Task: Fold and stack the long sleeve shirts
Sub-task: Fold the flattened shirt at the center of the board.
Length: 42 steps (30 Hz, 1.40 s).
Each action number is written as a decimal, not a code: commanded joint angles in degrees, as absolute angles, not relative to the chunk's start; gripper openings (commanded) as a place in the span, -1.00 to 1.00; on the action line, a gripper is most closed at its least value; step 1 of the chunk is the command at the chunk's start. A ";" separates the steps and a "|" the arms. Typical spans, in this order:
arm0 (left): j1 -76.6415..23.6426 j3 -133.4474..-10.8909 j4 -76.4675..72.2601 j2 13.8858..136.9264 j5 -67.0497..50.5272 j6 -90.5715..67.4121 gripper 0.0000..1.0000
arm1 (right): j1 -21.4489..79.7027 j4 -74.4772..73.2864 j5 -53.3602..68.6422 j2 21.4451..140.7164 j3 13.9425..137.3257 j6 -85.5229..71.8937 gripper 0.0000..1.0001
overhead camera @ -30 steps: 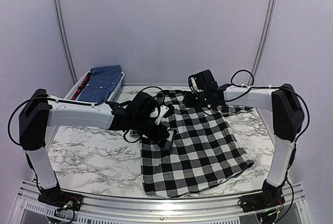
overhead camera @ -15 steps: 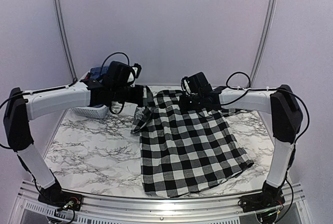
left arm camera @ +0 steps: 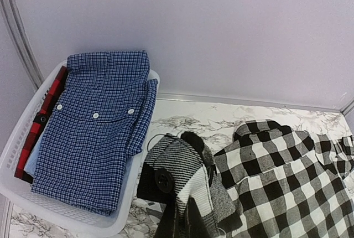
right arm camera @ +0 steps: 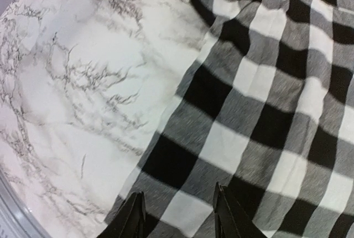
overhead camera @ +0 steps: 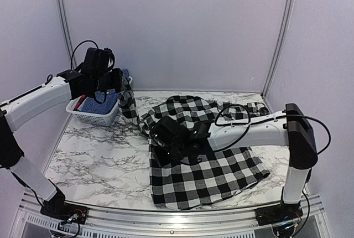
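- Pale lilac walls close in a marble-patterned surface (overhead camera: 94, 160), with a metal rail running up each side at the back.
- At the far left corner sits a white slotted basket (overhead camera: 91, 117). A folded blue shirt (left arm camera: 99, 127) with fine print lies on top in it, and a red-and-black item (left arm camera: 41, 119) shows under its left edge.
- The black-and-white checked shirt (overhead camera: 221, 166) lies spread over the middle and right of the surface, collar toward the back wall.
- The left jaws are clamped tight on one sleeve (overhead camera: 131, 108) of that shirt, raised just beside the basket's right corner. The sleeve hangs from them in a strip down to the shoulder.
- From overhead, the left arm (overhead camera: 44, 97) covers part of the basket at its wrist, and the right arm (overhead camera: 249, 133) lies across the shirt's middle, hiding a band of checks.
- The right jaws stand partly apart with nothing between them, low over the shirt's left edge where cloth meets marble. I cannot tell whether the tips touch it.
- Half a second ago the left arm was lower and nearer the shirt; it has swung up and left toward the basket, drawing the sleeve out.
- The right arm has left the collar area at the back and come forward to the left edge.
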State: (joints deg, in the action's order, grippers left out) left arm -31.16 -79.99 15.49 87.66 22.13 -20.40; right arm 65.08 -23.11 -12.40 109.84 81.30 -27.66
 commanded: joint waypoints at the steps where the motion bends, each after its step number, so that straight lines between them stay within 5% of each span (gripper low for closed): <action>1: -30.25 -79.28 17.65 85.34 22.24 -20.65 -1.00 | 72.03 -32.78 -14.36 113.27 87.58 -38.38 -0.19; 24: -27.89 -78.16 18.72 83.86 17.94 -18.31 -1.00 | 87.19 -58.30 -20.38 131.03 107.83 -61.83 -0.17; 42: -27.03 -77.86 19.07 83.34 16.79 -18.62 -1.00 | 88.33 -63.81 -21.16 135.22 112.68 -62.85 -0.59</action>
State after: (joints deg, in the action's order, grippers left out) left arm -27.42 -77.84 18.39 85.12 17.02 -18.98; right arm 87.64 -62.50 -20.05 133.49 109.89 -62.48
